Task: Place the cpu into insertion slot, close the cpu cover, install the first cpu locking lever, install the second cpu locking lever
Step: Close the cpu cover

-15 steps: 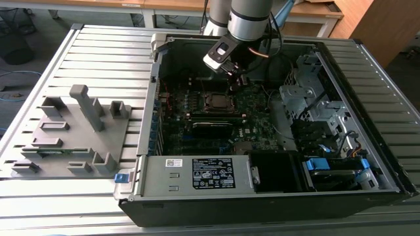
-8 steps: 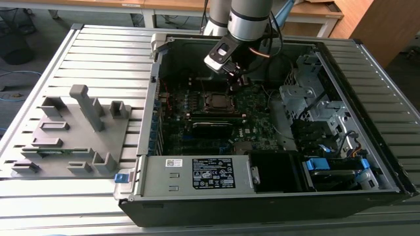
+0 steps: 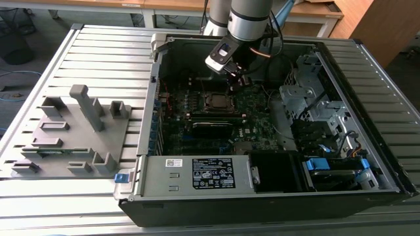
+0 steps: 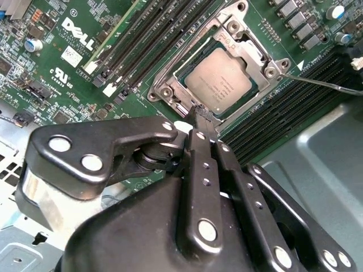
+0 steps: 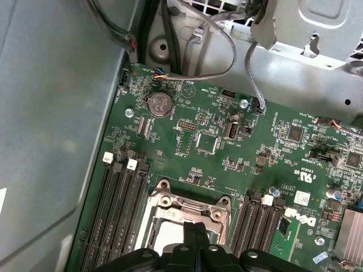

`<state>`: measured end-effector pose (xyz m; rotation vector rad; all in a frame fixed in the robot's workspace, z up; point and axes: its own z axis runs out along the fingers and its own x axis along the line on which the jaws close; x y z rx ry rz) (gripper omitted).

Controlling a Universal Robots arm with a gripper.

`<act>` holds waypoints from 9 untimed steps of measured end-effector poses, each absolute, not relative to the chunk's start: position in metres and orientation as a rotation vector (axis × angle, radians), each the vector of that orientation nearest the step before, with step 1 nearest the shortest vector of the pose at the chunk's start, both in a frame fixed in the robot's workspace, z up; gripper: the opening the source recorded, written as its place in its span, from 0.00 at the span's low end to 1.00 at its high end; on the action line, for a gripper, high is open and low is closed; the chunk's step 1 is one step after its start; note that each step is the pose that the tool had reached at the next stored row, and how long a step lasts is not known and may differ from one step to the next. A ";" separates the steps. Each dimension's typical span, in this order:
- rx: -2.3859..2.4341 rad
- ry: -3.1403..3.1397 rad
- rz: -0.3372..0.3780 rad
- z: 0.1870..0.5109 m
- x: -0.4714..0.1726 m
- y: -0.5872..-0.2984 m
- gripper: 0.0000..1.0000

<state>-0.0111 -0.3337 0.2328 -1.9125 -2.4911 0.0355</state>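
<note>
Lying flat, top up, cpu [image 4: 217, 85] in insertion slot [image 4: 163, 90], cpu cover [image 4: 253, 55] seemingly down, tool [image 4: 200, 115] closed.

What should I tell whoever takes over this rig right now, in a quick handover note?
Gripper: fingers shut, with the tips at the edge of the cpu cover. I cannot tell if they touch it.
Things: the cpu sits in the insertion slot on the motherboard, and the cover frame lies down over it.
Done: cpu placed. The cover looks closed.
Left: both locking levers. One thin lever rod sticks out from the socket's corner and appears unlatched. I cannot make out the other.
</note>
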 end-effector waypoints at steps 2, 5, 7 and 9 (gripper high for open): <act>-1.903 -2.499 0.035 0.233 -0.011 -0.334 0.11; -1.889 -2.509 0.035 0.233 -0.011 -0.334 0.11; -1.880 -2.516 0.035 0.233 -0.011 -0.334 0.11; -1.871 -2.523 0.035 0.233 -0.011 -0.334 0.11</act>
